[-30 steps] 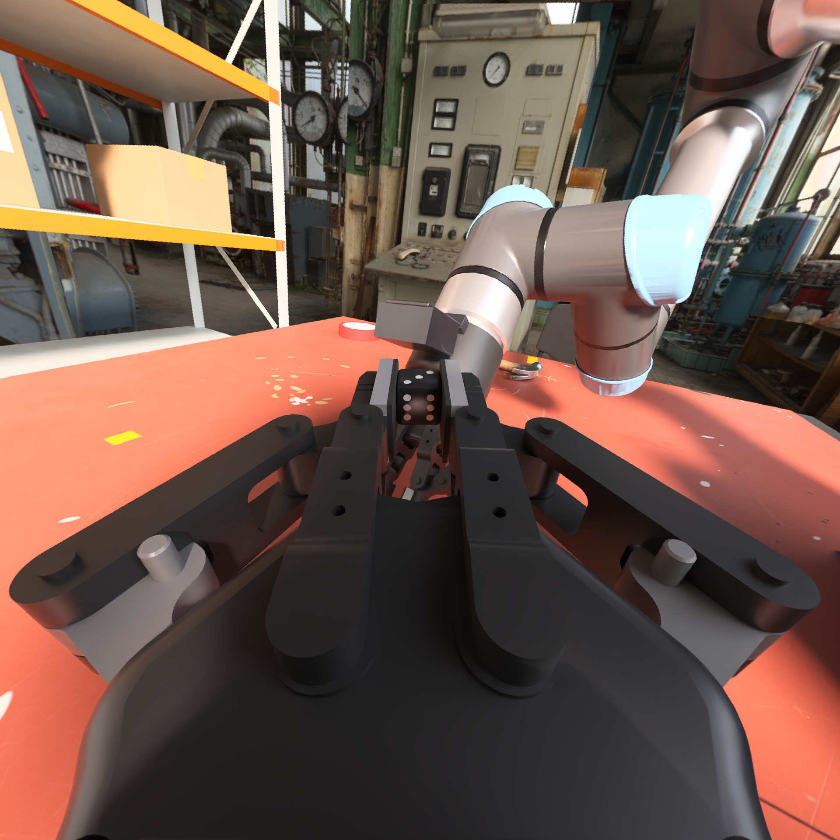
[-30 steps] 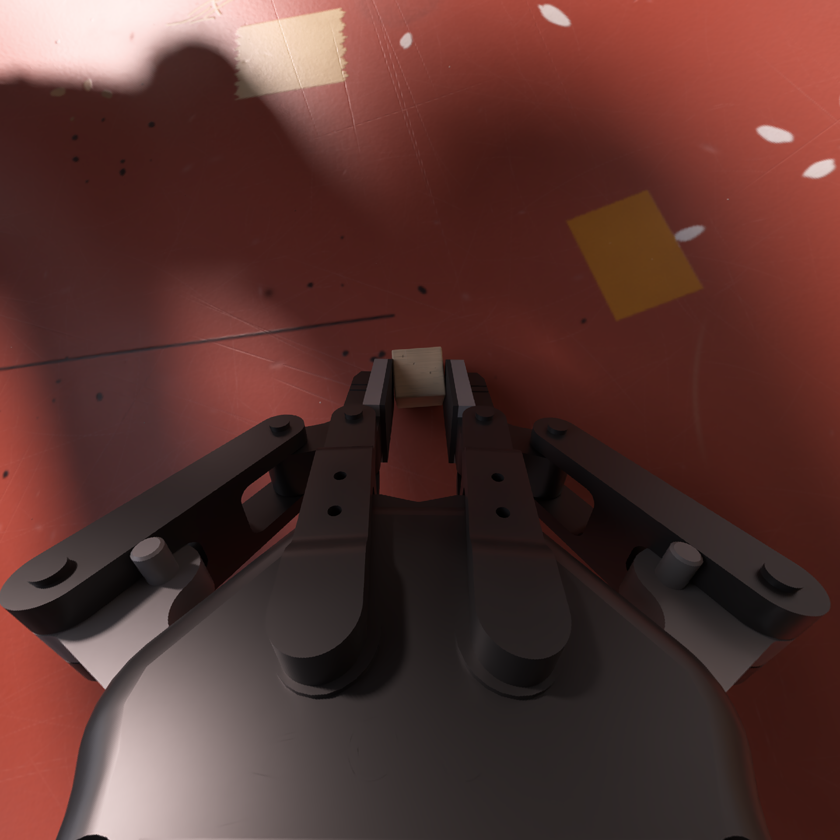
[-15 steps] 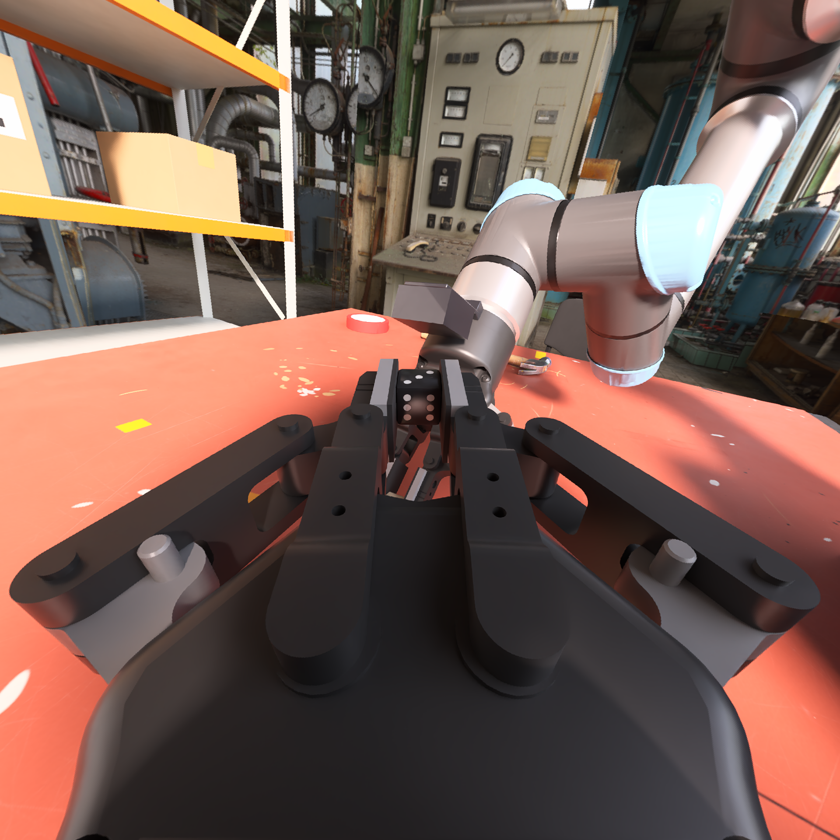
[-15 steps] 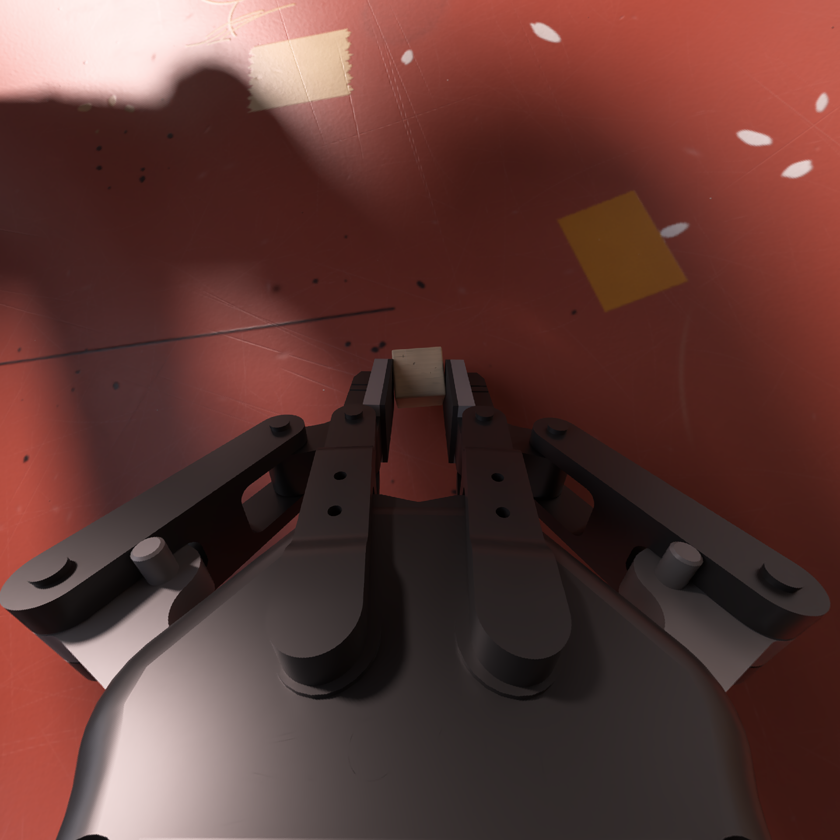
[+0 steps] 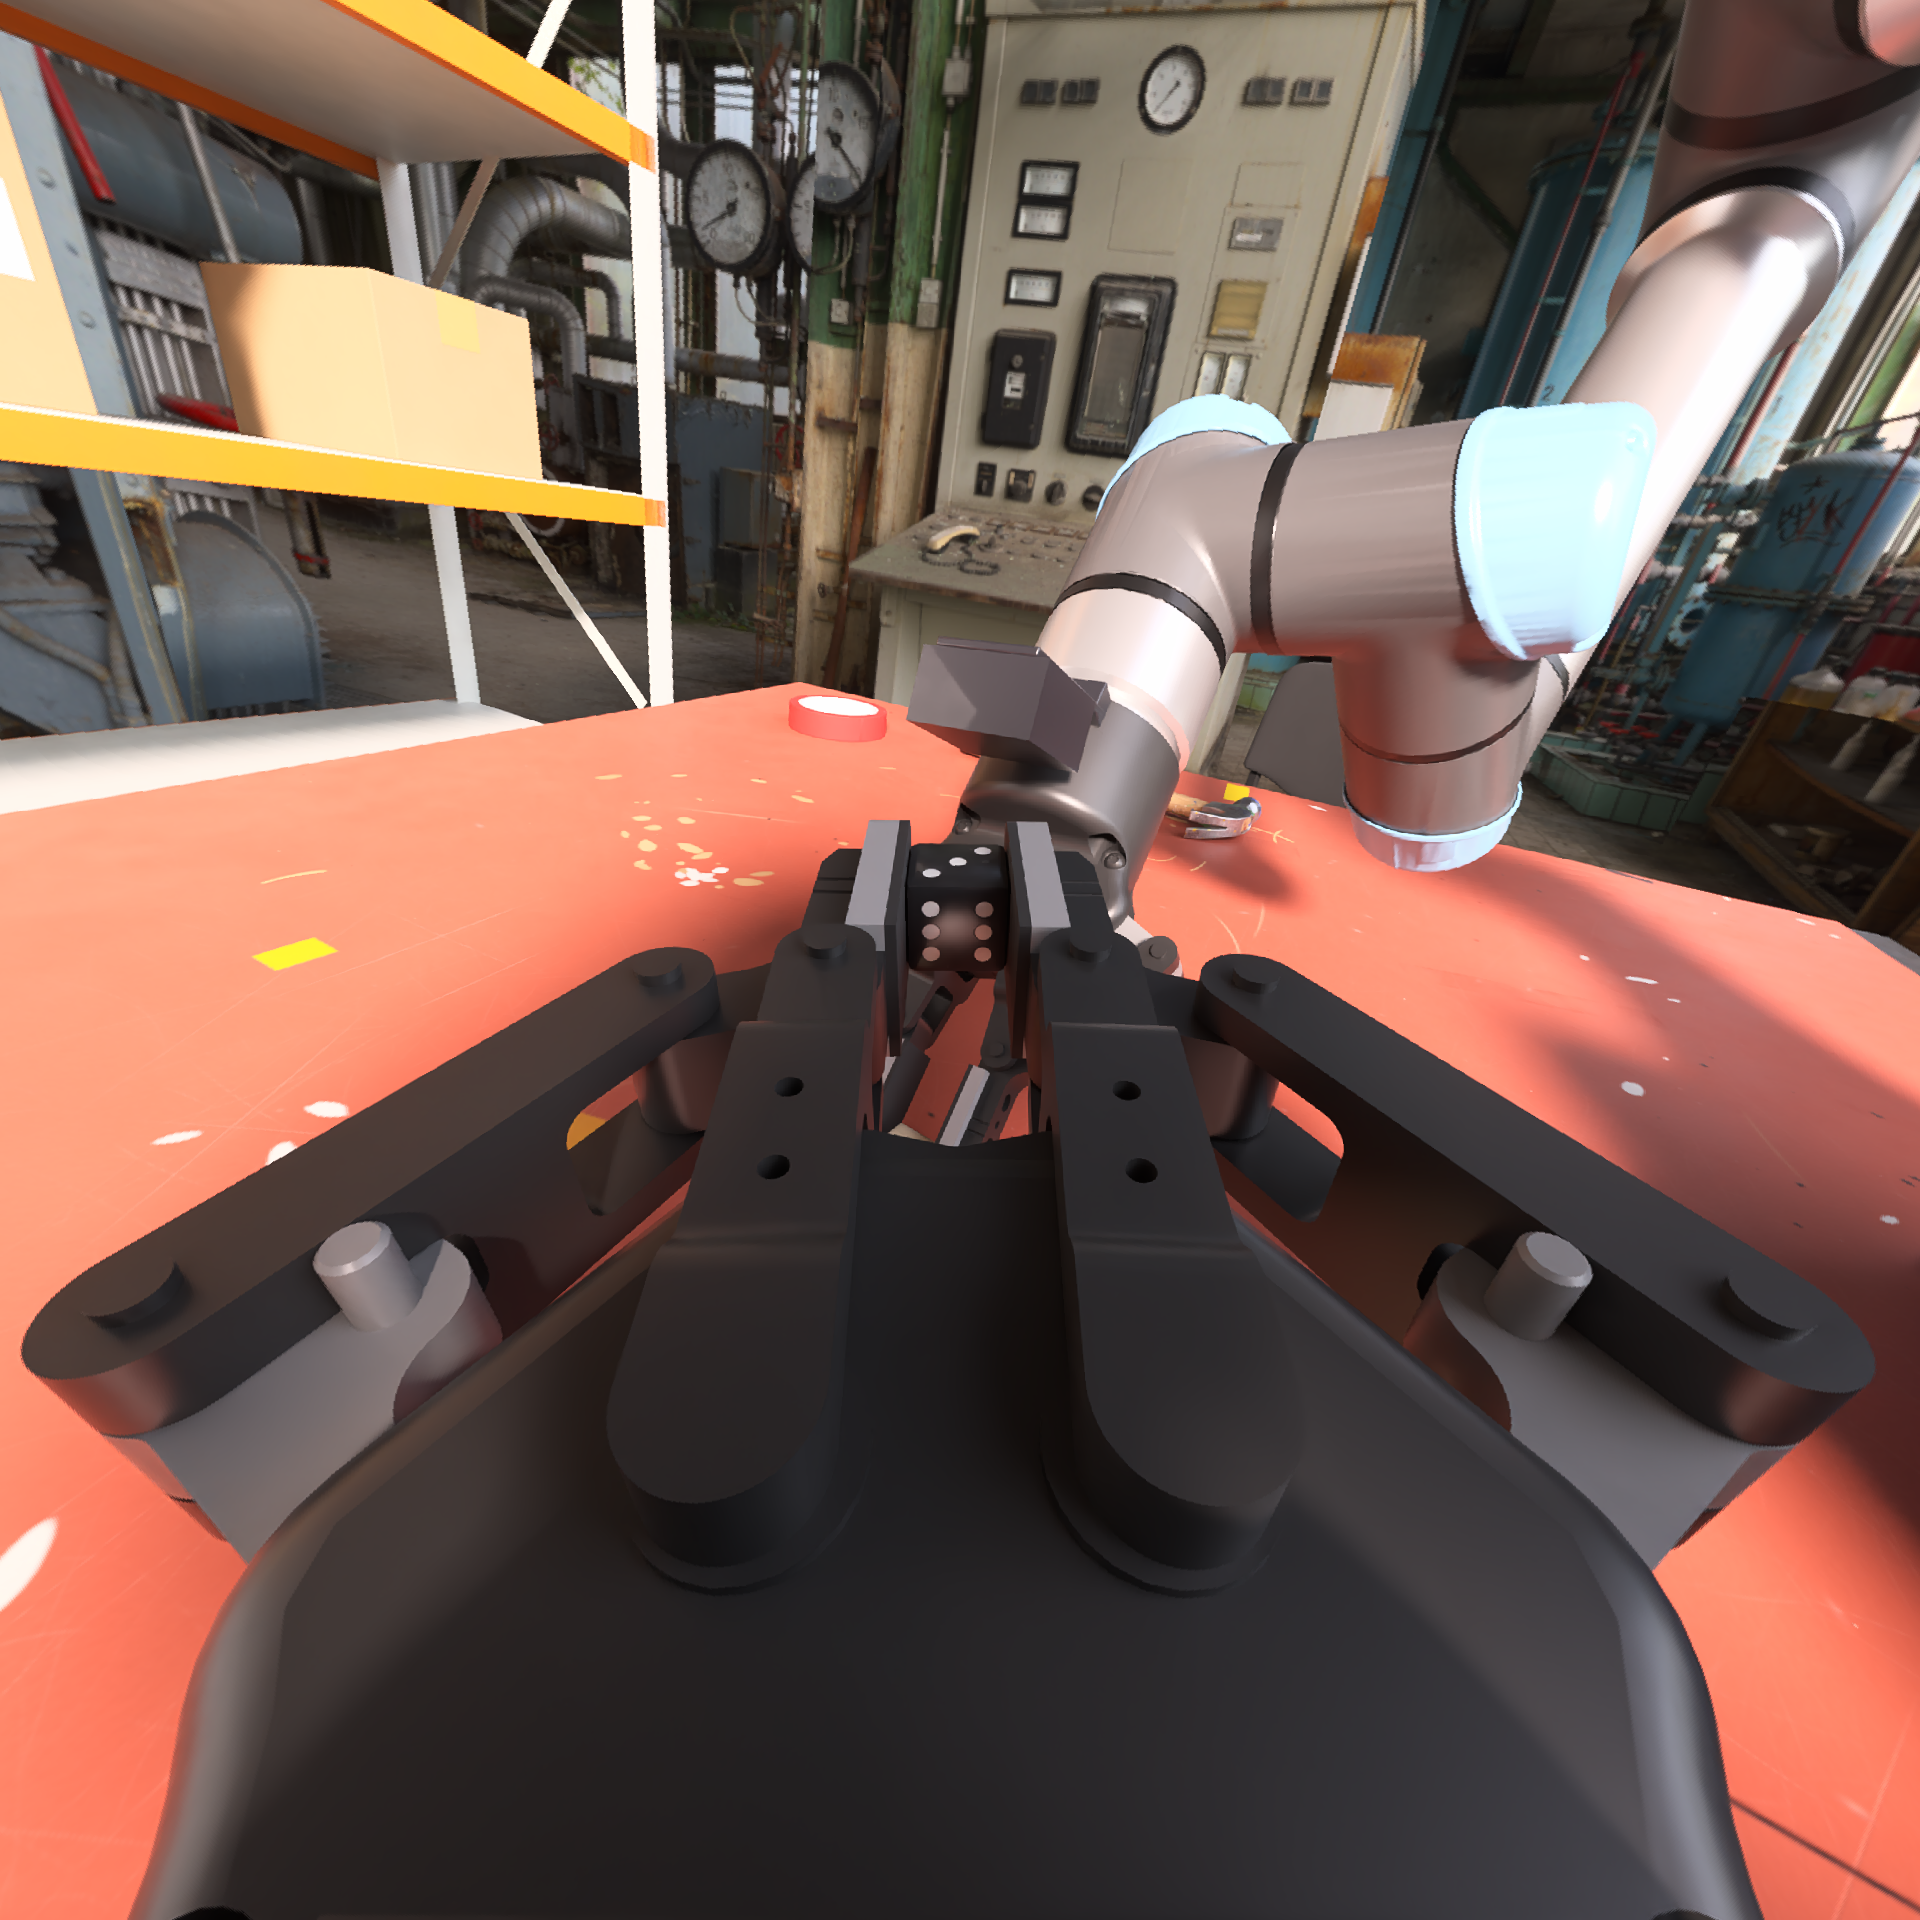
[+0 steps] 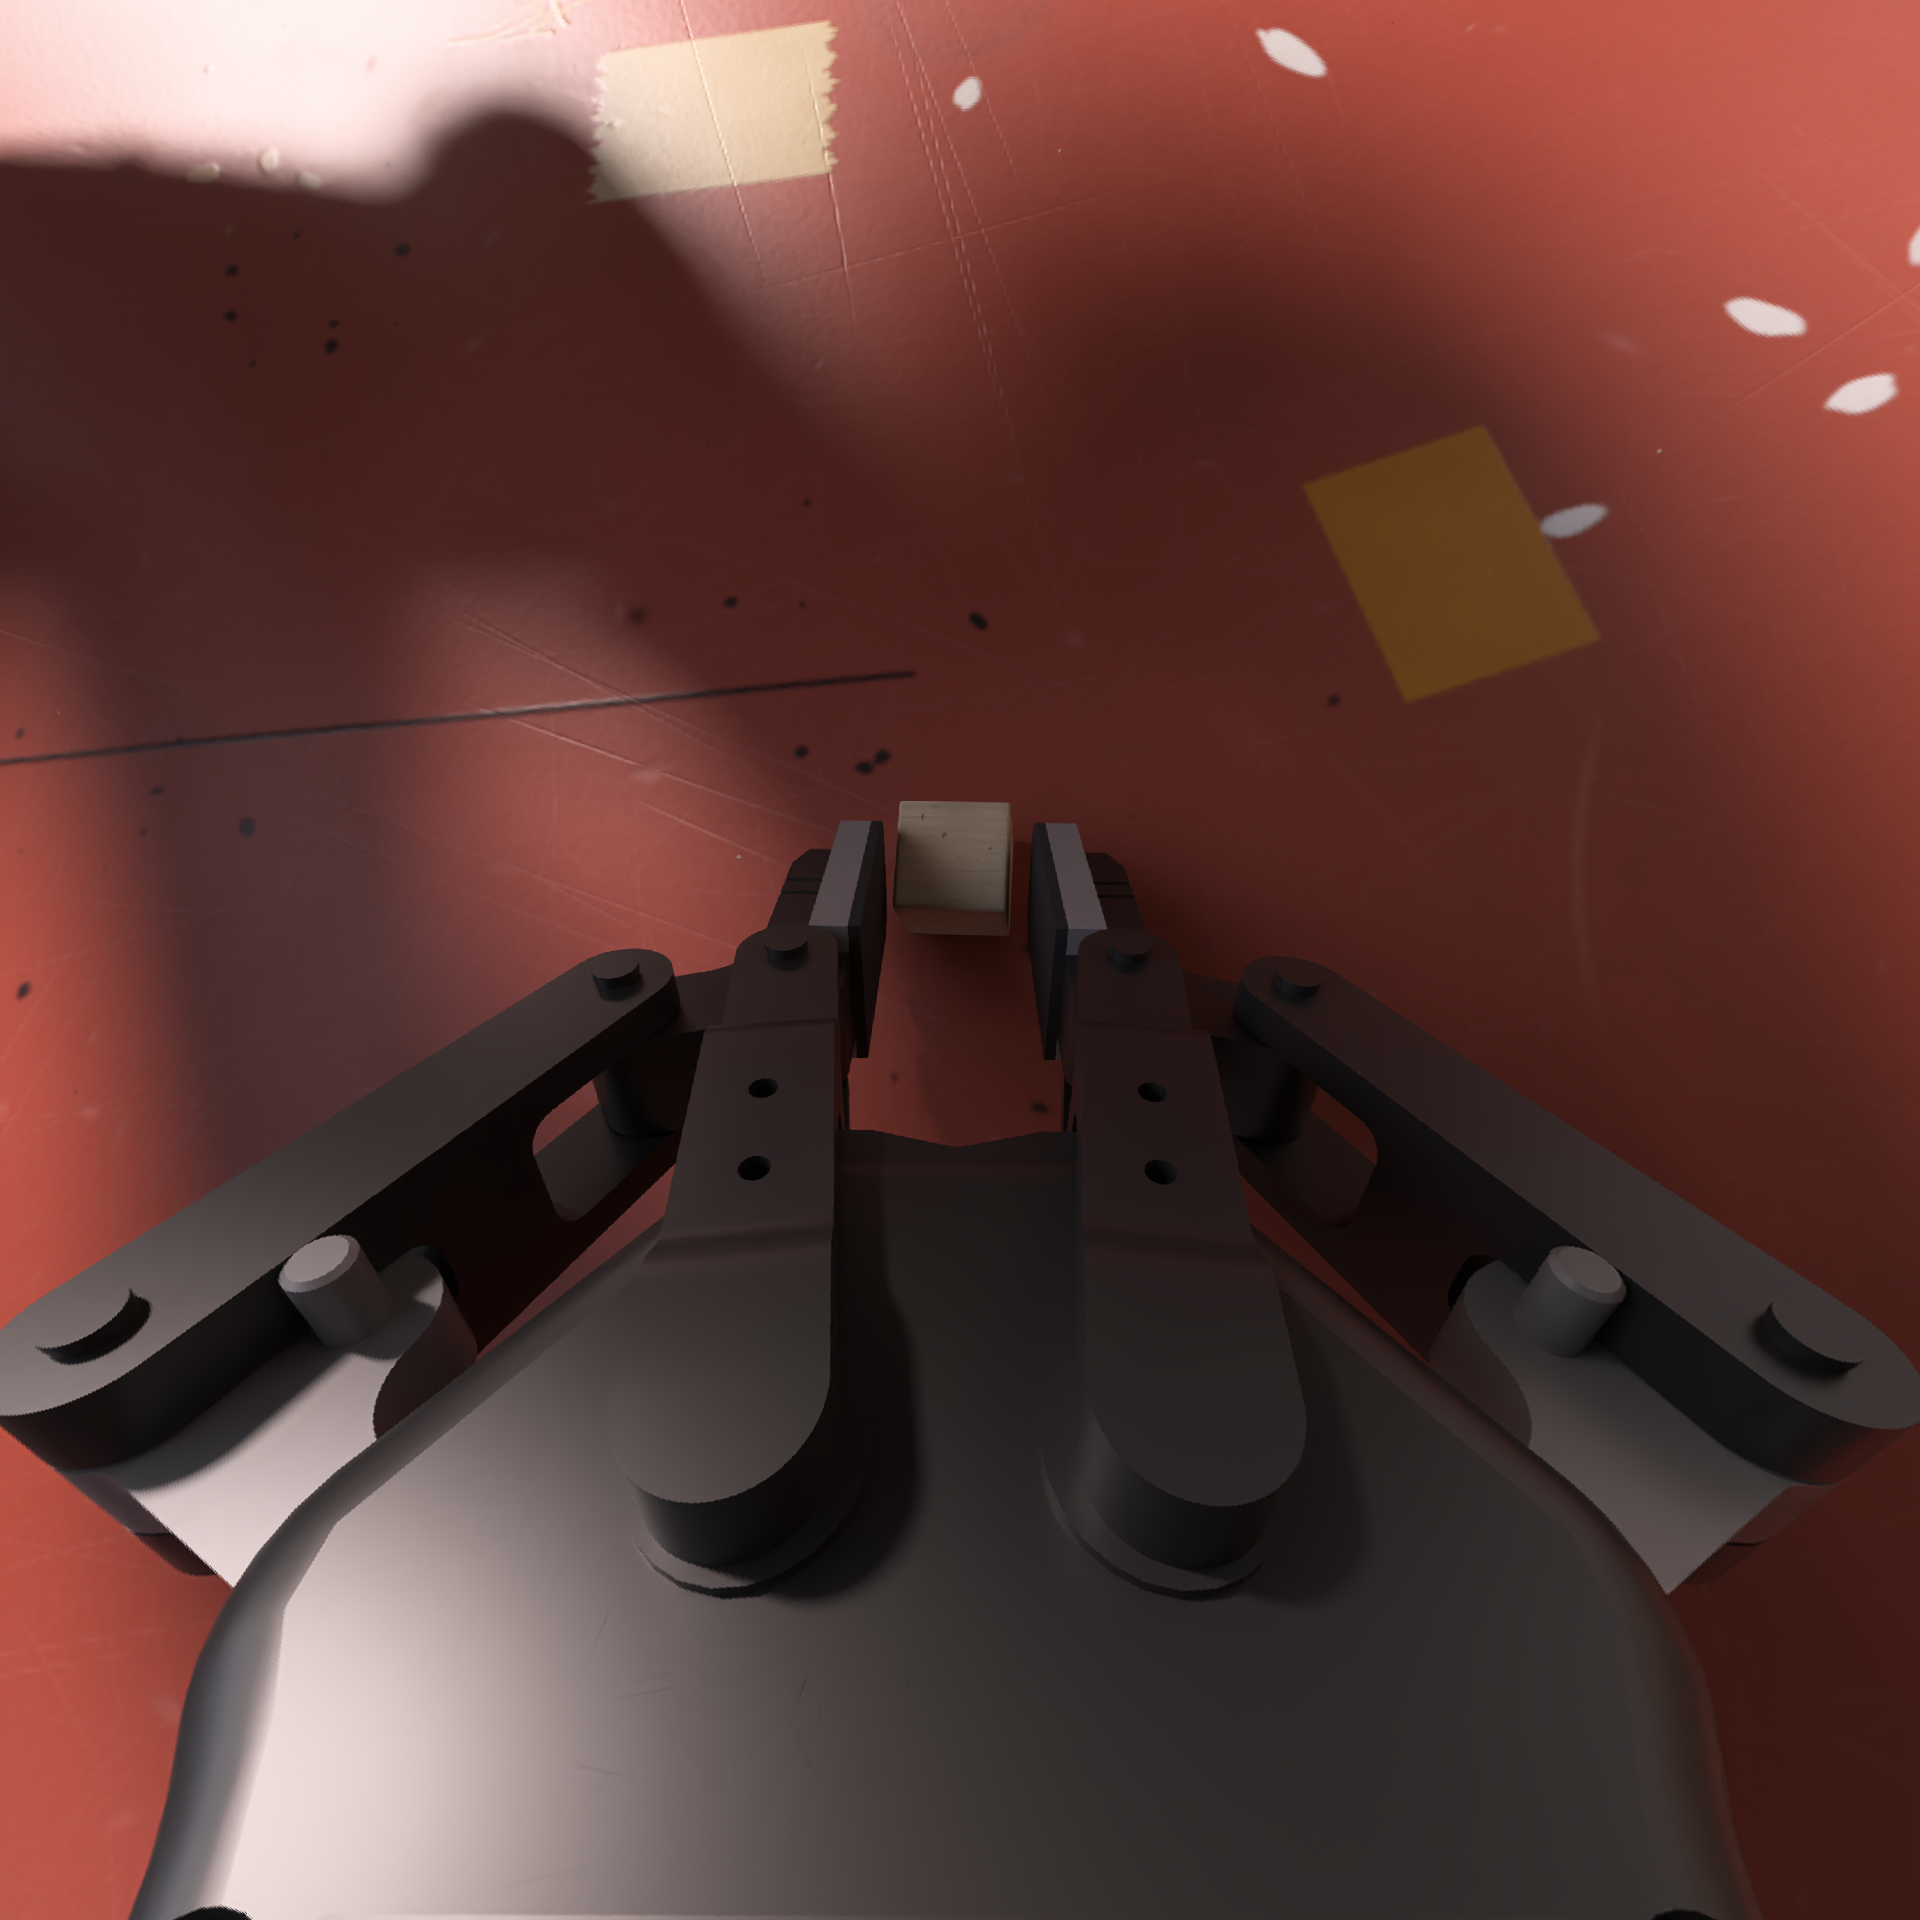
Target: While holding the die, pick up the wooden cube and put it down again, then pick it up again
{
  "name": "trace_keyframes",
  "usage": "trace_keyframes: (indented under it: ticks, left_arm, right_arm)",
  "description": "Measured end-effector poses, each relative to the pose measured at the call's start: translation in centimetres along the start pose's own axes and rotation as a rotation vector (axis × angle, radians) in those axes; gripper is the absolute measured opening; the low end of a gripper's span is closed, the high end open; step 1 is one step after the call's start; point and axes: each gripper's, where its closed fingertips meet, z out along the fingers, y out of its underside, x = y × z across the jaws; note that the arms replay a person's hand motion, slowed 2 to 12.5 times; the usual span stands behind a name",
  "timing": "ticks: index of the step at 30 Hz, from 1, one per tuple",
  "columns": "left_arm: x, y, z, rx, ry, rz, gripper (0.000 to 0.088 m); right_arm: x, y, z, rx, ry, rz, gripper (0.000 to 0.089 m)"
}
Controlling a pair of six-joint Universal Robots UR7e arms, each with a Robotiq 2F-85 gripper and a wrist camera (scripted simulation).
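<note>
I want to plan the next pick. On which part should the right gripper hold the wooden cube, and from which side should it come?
Grip the wooden cube on its two opposite side faces, coming from straight above. It sits flat on the red table, squarely between the right gripper fingers, with a small gap on each side, so probably closing suffices. The left gripper holds the die.

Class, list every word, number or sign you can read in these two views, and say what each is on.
Control cabinet: small plates and dials, too blurred to read.
Blue tank: dark scrawl, too blurred to read.
Right wrist view: no writing.
</note>
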Motion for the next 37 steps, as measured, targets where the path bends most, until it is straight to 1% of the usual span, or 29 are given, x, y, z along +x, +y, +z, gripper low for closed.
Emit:
trace_keyframes:
  ticks: [7,9,12,17,22,26,30,34,37]
  left_arm:
    - [0.1,0.1,0.1,-0.003,0.007,-0.003,0.0159]
    - [0.1,0.1,0.1,-0.004,0.008,-0.002,0.0159]
    - [0.2,0.1,0.1,-0.006,0.009,-0.001,0.0159]
    - [0.2,0.1,0.1,-0.005,0.010,0.000,0.0159]
    - [0.2,0.0,0.1,-0.001,0.013,0.002,0.0159]
    - [0.3,0.0,0.0,0.003,0.015,0.004,0.0159]
    - [0.3,-0.1,0.0,0.006,0.016,0.003,0.0159]
    - [0.3,-0.1,0.0,0.008,0.017,0.001,0.0159]
    - [0.3,-0.1,0.1,0.008,0.018,-0.001,0.0159]
  right_arm:
    - [0.1,0.3,0.3,-0.012,-0.030,-0.030,0.0270]
    - [0.0,0.3,0.3,-0.018,-0.040,-0.035,0.0258]
    - [0.1,0.3,0.3,-0.032,-0.047,-0.044,0.0205]
    - [0.0,0.2,0.3,-0.051,-0.053,-0.063,0.0205]
    - [-0.2,0.1,0.3,-0.051,-0.059,-0.069,0.0206]
    - [-0.2,0.0,0.0,-0.032,-0.063,-0.059,0.0206]
    - [-0.3,-0.5,-0.5,0.003,-0.071,-0.044,0.0206]
    - [-0.2,-1.4,-1.4,0.050,-0.073,-0.038,0.0206]
    - [-0.3,-2.4,-2.5,0.095,-0.075,-0.041,0.0206]
